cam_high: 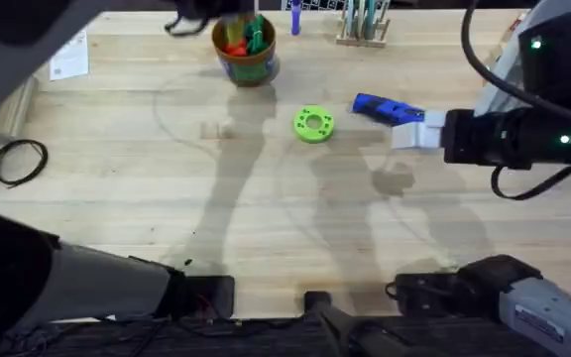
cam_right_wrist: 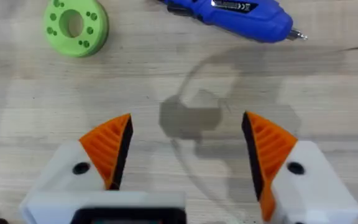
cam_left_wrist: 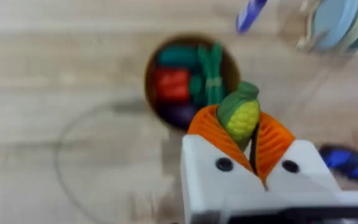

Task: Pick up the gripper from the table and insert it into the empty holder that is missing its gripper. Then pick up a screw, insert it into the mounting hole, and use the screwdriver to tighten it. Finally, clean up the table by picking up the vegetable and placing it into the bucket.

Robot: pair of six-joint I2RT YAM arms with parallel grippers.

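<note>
Near the left edge of the table [cam_high: 117, 198], a loop of black cable [cam_high: 20, 161], and a white paper card [cam_high: 69, 56] toward the far left corner. Close to the far edge, left of the middle, the bucket [cam_high: 245, 58] with red and green toy vegetables [cam_left_wrist: 179, 78] inside, also one dark purple piece. Above the bucket, the left gripper [cam_left_wrist: 253, 146], closed on the vegetable [cam_left_wrist: 240, 115]: yellow body pinched between the orange ribbed pads [cam_left_wrist: 211, 134], green end pointing away from the fingers. Seen from the left wrist, held just above the near rim of the bucket, partly over its opening; not resting inside.

Around the middle of the table, a green round disc [cam_high: 313, 124] with small holes, lying flat. Just to the right of it, the screwdriver [cam_high: 387, 109], lying on its side, metal bit [cam_right_wrist: 297, 35] turned toward the right edge, touched by nothing.

Further right, the right gripper [cam_right_wrist: 188, 155], spread wide and holding nothing, both orange pads in place on the white mounts, over bare wood near the screwdriver but apart from it. Along the far edge, right of the bucket, a wooden rack [cam_high: 364, 25] with light-coloured plates standing in it.
</note>
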